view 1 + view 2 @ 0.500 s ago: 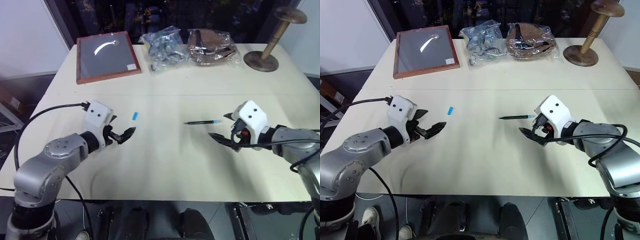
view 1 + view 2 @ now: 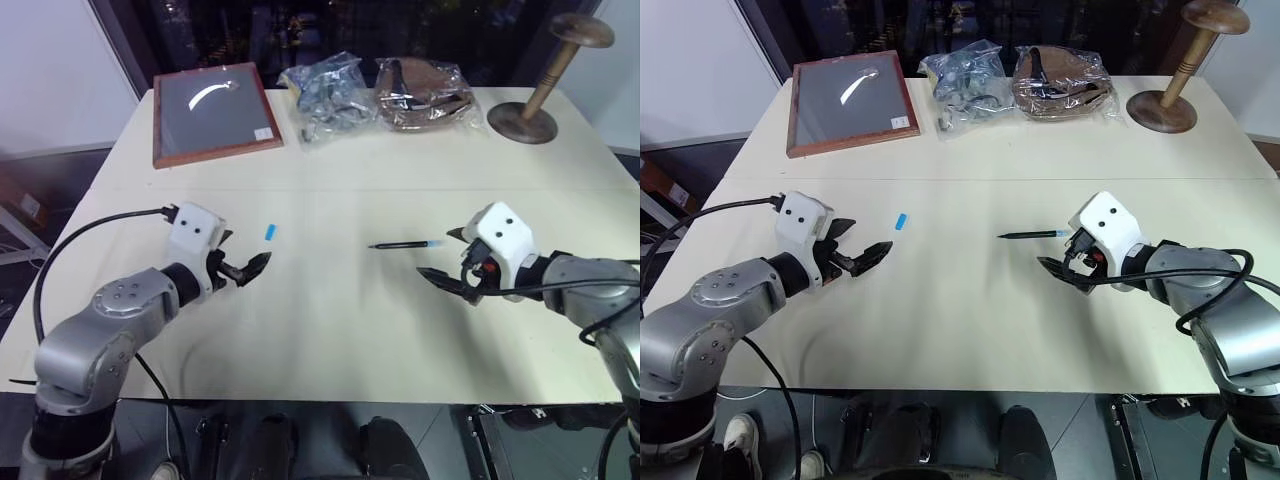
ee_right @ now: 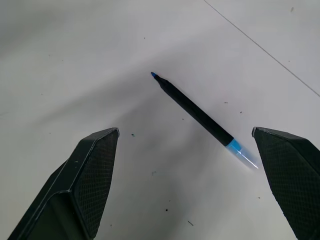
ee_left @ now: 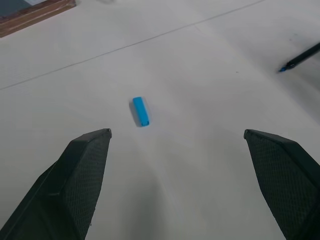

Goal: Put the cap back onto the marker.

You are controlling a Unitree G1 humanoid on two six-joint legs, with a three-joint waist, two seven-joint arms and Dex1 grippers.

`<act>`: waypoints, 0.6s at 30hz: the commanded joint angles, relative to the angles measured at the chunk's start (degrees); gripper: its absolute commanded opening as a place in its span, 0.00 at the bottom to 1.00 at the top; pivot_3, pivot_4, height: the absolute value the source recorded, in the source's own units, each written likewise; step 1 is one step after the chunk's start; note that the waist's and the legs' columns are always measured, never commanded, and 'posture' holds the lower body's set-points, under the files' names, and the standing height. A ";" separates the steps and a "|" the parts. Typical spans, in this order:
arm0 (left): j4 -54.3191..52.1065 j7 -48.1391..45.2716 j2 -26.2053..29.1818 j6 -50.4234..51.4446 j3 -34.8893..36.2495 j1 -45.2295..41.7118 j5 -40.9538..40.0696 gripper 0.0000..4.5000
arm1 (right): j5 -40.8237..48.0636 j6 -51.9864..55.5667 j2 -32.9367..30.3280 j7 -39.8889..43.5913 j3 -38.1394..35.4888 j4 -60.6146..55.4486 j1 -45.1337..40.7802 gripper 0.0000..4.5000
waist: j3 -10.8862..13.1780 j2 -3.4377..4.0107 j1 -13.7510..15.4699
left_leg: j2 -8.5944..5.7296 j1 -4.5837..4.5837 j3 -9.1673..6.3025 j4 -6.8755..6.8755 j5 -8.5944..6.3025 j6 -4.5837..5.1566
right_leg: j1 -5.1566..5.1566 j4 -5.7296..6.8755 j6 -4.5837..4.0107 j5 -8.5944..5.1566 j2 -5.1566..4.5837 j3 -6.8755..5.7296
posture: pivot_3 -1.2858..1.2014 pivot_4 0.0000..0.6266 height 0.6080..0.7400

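Blue cap [image 4: 140,111] lies flat, well apart from uncapped black marker [image 3: 196,114].

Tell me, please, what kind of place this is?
Probably a lab or workshop used for robot trials, seen at night. A plain cream table holds test items: a framed board, bagged parts and a wooden stand, with dark windows behind.
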 commanded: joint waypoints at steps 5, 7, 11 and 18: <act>4.58 2.19 -1.79 -2.84 -1.94 -2.58 4.10 0.99 | 0.07 0.43 -0.39 -0.45 -0.09 -2.04 -1.14 0.99 | 0.00 0.00 0.03 | 0.00 0.00 0.00 0.00 0.00 0.00 | 0.00 0.00 0.00 0.00 0.00 0.00 | 0.52 0.24 1.00; 9.00 3.15 -3.82 -4.59 -3.37 -4.77 6.05 0.99 | -0.10 0.29 -0.17 -0.61 0.50 -1.80 -1.65 0.99 | 0.01 -0.02 0.22 | -0.01 0.00 -0.01 0.03 0.00 0.00 | 0.02 0.01 0.00 0.00 0.00 -0.03 | 0.52 0.24 1.00; 18.44 3.33 -6.97 -10.79 -7.24 -7.83 11.35 0.99 | -0.06 0.57 0.16 -1.16 1.17 -2.04 -2.11 0.99 | 0.01 -0.02 0.04 | -0.02 0.00 -0.01 0.04 0.00 0.00 | 0.04 0.01 0.00 0.00 -0.01 -0.06 | 0.52 0.24 1.00; 26.48 2.43 -10.96 -16.54 -10.45 -9.84 15.96 0.99 | 0.69 2.00 0.45 -1.96 1.27 -3.68 -2.23 0.99 | 0.01 -0.03 -0.02 | -0.02 -0.02 -0.02 0.04 0.00 0.00 | 0.02 0.02 0.01 0.00 -0.01 -0.12 | 0.52 0.24 1.00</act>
